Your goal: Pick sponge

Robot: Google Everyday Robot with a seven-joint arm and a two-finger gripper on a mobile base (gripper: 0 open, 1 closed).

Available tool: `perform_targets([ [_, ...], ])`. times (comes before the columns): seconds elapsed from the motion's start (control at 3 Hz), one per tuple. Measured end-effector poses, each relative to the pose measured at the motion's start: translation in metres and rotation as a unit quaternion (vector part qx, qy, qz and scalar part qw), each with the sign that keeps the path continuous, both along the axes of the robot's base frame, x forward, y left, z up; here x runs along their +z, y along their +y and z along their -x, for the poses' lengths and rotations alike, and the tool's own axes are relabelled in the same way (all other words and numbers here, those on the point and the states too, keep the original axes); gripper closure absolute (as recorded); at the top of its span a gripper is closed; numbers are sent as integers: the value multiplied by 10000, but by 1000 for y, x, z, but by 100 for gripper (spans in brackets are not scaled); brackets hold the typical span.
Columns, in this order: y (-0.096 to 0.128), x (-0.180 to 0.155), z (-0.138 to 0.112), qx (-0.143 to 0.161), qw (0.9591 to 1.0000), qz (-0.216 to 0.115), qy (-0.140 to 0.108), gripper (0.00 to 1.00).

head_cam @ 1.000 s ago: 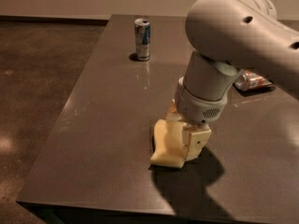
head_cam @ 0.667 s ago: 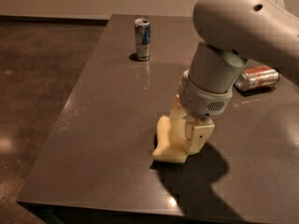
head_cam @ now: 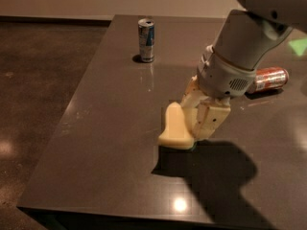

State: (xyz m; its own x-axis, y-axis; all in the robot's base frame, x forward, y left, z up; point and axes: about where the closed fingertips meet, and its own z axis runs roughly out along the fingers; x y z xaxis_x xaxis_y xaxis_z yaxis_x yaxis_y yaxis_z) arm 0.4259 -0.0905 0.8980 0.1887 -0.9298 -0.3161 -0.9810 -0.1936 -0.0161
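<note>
The claw (head_cam: 196,127) is clamping the pale yellow sponge (head_cam: 173,128), holding it tilted over the dark worktop (head_cam: 110,143).

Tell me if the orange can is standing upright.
No, the orange can lies on its side behind the gripper, which is at the sponge.

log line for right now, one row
phase: grasp | gripper: low at mid-table, fingers shut on sponge | sponge: tilted, held up off the table | others: upright can at far edge, lying can behind arm
</note>
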Motion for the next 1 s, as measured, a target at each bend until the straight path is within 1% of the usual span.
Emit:
perform_targets([
  [0.33, 0, 24, -4, -87, 9994, -339, -22, 100],
  [0.67, 4, 47, -9, -154, 9976, -665, -133, 100],
  [1.0, 4, 47, -9, -156, 9975, -667, -143, 100],
])
